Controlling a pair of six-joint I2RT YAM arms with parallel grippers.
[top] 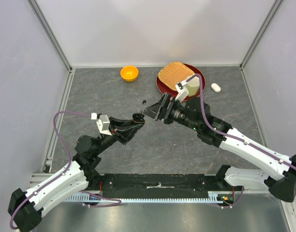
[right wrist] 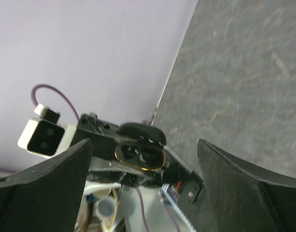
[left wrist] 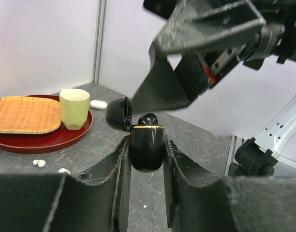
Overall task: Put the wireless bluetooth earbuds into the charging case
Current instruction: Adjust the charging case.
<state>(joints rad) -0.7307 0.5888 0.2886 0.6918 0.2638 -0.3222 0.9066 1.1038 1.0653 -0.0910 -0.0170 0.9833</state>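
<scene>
1. Left jaws: closed on the black case (left wrist: 147,150), gripping it by its two sides above the bench (top: 114,92). The case is upright with its mouth facing up, and the gold rim is level. The lid (left wrist: 120,114) is swung back on its hinge and stands open.
2. From the right wrist view I see the oval mouth from above. Its long axis runs across the picture.
3. Right jaws: wide open, holding nothing, poised just above the case mouth and apart from it.
4. Earbuds: I count one black earbud (left wrist: 148,119) sitting in the case mouth, its rounded top proud of the rim. White earbuds (left wrist: 39,163) lie on the bench near the tray (left wrist: 51,140). They are too small for a firm count.
5. A black speck (top: 145,102) lies on the bench just beyond the case. I cannot tell what it is.
6. Other items, one of each:
   - orange bowl (top: 129,73), at the far edge
   - red tray, carrying one woven mat (top: 175,72) and one cup (left wrist: 74,107)
   - white case (top: 215,87), closed, just beside the tray
</scene>
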